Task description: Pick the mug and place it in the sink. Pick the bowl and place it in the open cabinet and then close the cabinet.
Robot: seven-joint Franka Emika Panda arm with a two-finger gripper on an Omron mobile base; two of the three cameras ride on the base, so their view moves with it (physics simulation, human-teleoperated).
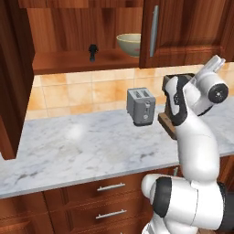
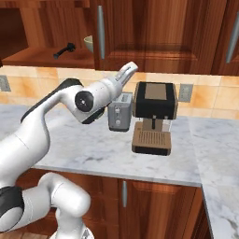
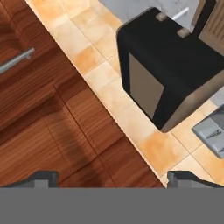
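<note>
Left base view, bowl: the bowl [image 1: 129, 44] sits on the shelf inside the open cabinet [image 1: 68, 61], at the right end, just beside the closed door with the silver handle [image 1: 154, 30].
Left base view, shelf: a small black object [image 1: 93, 52] stands left of the bowl, apart from it.
Left base view, counter: a grey toaster [image 1: 140, 106] stands on the marble counter [image 1: 73, 146] near the tiled wall; the white arm [image 1: 196, 137] rises at the right.
Right base view, bowl: only the bowl's edge [image 2: 88, 43] peeks out from behind the cabinet door.
Right base view, counter: a black and brown coffee machine [image 2: 154, 116] stands right of the toaster [image 2: 120, 117].
Right base view, arm: the forearm points up toward the closed door, above the toaster.
Hand view, fingers: the two fingers [image 3: 43, 178] stand wide apart with nothing between them, facing the wooden door and tiles; the coffee machine's black top [image 3: 168, 74] lies at the right.
Hand view, bowl versus fingers: well apart; the fingers hold nothing.
</note>
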